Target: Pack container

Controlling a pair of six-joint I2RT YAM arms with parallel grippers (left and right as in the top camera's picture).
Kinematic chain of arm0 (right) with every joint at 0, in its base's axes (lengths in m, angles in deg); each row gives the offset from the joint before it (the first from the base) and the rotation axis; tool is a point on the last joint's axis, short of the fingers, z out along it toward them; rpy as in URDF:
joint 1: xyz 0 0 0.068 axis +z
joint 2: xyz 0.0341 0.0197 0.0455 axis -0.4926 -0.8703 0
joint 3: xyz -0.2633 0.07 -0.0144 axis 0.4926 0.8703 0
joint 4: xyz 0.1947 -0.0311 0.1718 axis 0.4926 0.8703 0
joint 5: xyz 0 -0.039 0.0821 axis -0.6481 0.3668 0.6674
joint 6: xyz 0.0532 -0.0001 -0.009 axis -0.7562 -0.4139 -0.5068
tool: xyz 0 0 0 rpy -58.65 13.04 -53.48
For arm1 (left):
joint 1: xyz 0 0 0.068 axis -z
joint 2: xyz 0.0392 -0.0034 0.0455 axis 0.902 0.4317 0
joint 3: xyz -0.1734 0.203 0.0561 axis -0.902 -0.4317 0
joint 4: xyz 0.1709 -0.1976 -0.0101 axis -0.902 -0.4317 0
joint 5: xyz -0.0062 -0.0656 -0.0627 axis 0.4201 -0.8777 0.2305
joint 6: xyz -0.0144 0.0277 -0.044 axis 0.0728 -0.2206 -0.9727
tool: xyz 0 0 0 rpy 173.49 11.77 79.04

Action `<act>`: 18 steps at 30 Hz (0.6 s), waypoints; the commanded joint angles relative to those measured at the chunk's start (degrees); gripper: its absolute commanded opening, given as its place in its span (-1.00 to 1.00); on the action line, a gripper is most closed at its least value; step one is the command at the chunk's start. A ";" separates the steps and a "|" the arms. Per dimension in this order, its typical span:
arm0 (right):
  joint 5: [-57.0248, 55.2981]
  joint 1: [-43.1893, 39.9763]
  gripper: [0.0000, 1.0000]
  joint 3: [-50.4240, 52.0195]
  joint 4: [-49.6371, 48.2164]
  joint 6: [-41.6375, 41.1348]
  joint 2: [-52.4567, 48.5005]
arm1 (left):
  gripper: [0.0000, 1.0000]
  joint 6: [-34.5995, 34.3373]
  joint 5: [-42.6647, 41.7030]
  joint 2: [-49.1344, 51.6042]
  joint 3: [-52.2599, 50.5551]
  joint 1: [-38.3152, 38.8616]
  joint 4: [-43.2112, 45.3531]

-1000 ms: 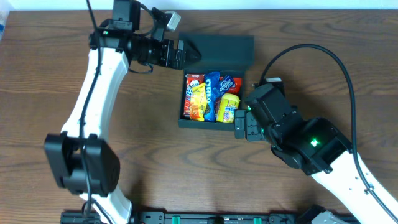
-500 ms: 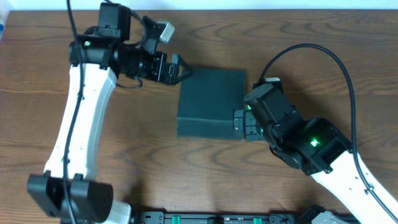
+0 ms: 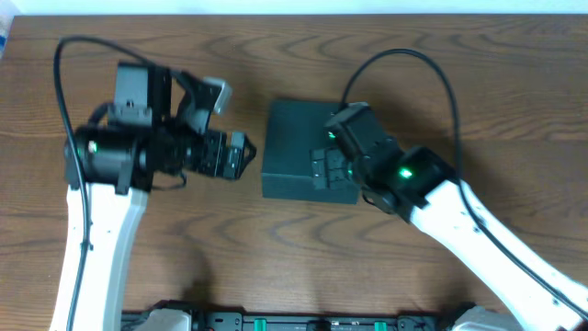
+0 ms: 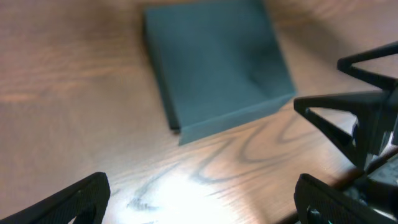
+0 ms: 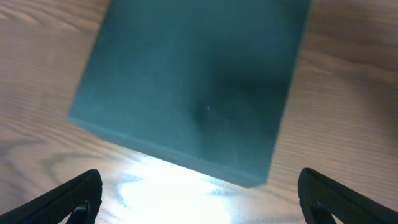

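A brown wooden table (image 3: 276,267) fills nearly the whole overhead view. Its surface shows dark, wavy grain running mostly left to right, with looping swirls toward the upper middle. Along the top edge of the frame a thin pale strip (image 3: 386,6) lies beyond the table's far edge; whether it is wall or floor cannot be told. At the bottom centre a dark rail (image 3: 322,322) with small green marks runs along the near edge. In both wrist views a bright white glare (image 4: 165,186) washes out the grain in the lower middle of the frame.
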 commanded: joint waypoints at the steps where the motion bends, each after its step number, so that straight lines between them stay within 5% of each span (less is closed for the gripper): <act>1: -0.57 0.11 0.99 0.17 -1.88 1.68 -3.30 | 0.91 -4.09 4.76 -4.59 -8.41 0.28 2.01; 7: -3.43 -1.18 0.98 0.17 -4.46 1.70 -6.08 | 0.91 -10.78 5.18 -12.83 -23.06 0.28 6.05; 18: -4.55 -5.81 0.98 0.24 -3.69 1.70 -7.34 | 0.92 -11.34 4.46 -19.69 -33.59 0.37 6.14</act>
